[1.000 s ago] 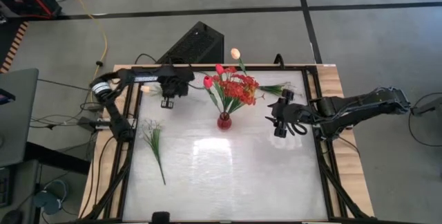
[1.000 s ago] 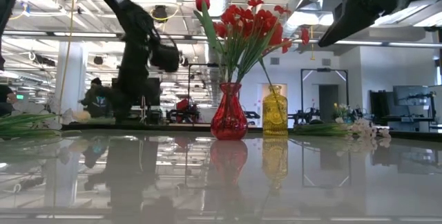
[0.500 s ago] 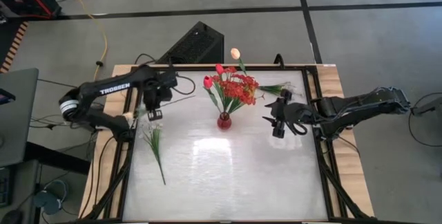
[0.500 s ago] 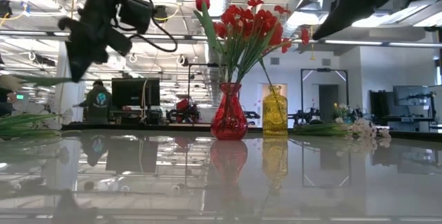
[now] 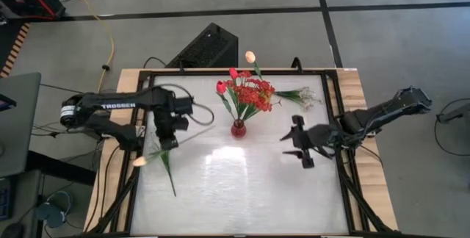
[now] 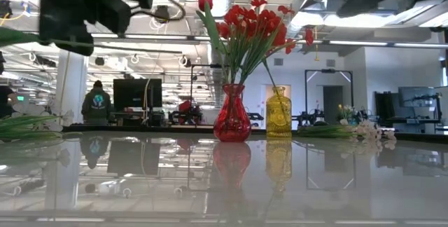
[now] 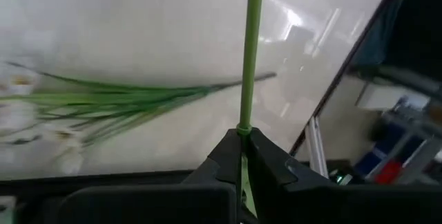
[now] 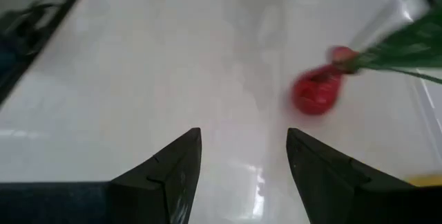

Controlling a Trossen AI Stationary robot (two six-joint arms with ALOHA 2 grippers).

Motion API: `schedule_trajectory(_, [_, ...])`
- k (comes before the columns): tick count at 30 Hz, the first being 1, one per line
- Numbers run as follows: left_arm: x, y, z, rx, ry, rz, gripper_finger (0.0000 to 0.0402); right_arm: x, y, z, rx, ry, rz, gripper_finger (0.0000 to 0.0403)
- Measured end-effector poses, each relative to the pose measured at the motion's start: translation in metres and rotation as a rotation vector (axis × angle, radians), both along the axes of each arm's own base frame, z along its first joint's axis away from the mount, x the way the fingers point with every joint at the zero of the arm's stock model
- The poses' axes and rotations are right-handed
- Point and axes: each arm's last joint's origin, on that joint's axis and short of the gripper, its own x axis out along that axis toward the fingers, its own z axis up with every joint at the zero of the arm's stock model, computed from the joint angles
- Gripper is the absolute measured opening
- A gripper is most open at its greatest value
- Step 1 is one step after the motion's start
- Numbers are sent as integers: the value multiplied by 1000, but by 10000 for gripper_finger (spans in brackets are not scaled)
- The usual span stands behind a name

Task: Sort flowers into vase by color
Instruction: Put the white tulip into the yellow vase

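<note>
In the high view, a white-blossom sprig (image 5: pixel 166 159) lies at lower left on the table (image 5: pixel 242 186). Just above it the left gripper (image 5: pixel 167 131) is clamped on a pale tulip's stem (image 7: pixel 249 58), bloom (image 5: pixel 138 161) at the table's left edge. Right of centre the right gripper (image 5: pixel 307 150) hovers, jaws apart and empty. Beyond, the red vase (image 5: pixel 238 128) holds red flowers (image 5: pixel 250 95); another white sprig (image 5: pixel 299 96) lies upper right.

Black box (image 5: pixel 209 45) on floor upper centre, yellow cable (image 5: pixel 110 29) upper left, person (image 6: pixel 96 104) at monitor (image 6: pixel 136 94) left background, possibly a workstation.
</note>
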Motion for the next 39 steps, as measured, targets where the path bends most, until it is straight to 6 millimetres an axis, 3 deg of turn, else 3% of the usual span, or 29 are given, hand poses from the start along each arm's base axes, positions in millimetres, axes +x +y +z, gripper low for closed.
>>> schedule_trajectory(9, [22,-55,-1,48,-93,-69,0,-12,27,0,-11,-1,151,238])
schedule_trajectory(18, [67,-100,4,147,-533,-99,0,-17,52,-8,-31,35,265,238])
schedule_trajectory(24, [103,-126,-12,334,-796,-183,0,-15,71,-22,-107,63,244,238])
schedule_trajectory(27, [121,-133,-25,436,-876,-162,0,-11,77,-31,-173,83,255,238])
schedule_trajectory(30, [133,-135,-31,423,-877,-83,0,-5,82,-35,-276,59,309,238])
schedule_trajectory(36, [145,-125,-18,324,-740,120,0,11,92,-37,-619,-82,464,238])
schedule_trajectory(39, [148,-115,-8,156,-614,227,0,20,98,-35,-800,-169,519,238])
